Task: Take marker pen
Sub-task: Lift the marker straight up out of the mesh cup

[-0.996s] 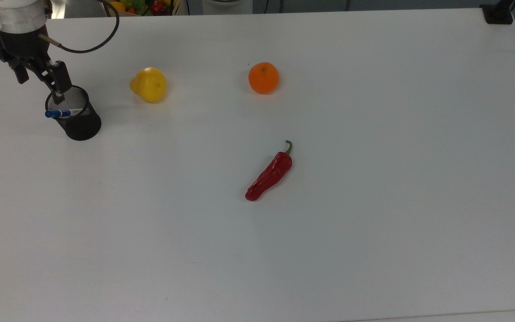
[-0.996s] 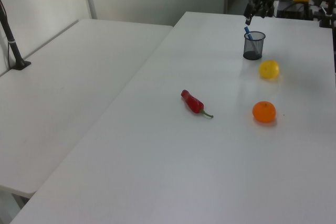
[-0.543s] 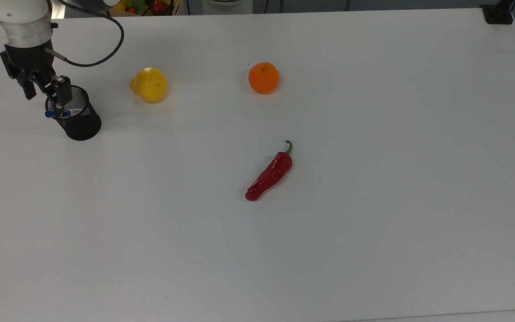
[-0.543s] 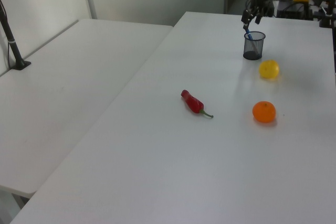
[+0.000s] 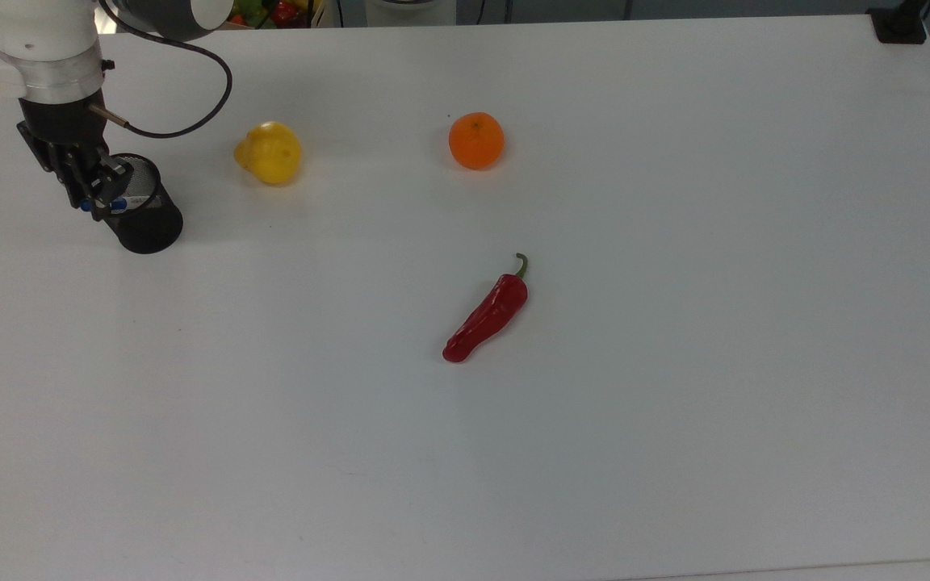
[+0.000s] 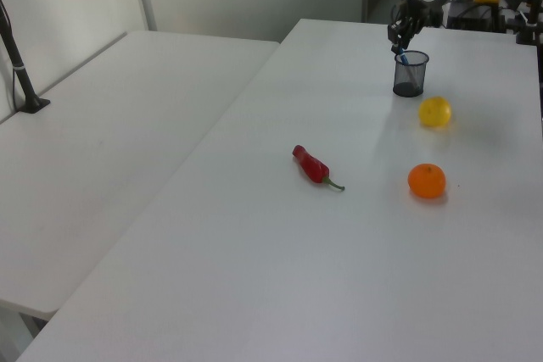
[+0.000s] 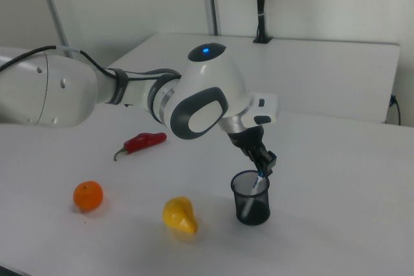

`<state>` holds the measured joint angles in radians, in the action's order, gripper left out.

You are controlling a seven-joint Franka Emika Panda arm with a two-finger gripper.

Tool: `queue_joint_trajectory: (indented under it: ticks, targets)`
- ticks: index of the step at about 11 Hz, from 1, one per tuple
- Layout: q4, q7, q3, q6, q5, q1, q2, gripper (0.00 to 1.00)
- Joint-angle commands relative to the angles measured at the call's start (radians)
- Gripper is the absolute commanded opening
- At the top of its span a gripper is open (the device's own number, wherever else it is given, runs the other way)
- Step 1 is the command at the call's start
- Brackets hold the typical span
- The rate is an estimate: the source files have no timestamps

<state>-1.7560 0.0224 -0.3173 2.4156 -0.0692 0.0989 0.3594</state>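
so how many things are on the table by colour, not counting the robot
red: 1, chilli
orange: 1, orange
yellow: 1, pear-shaped fruit
black: 1, mesh cup
white and blue: 1, marker standing in the cup
total: 5

Bright, even light; soft shadows, no glare.
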Motion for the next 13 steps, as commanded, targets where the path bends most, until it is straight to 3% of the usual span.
queue_joint_trajectory:
  ticks: [1, 4, 10, 13]
  targets:
    - [0.003, 0.01, -0.003, 0.019, -0.024, -0.007, -0.002, 0.12]
    - [0.007, 0.01, -0.003, 0.019, -0.027, -0.002, -0.013, 0.08]
    - [0.185, 0.007, -0.016, -0.003, -0.107, 0.011, -0.06, 0.09]
    - [0.214, 0.008, -0.006, -0.184, -0.138, -0.01, -0.121, 0.09]
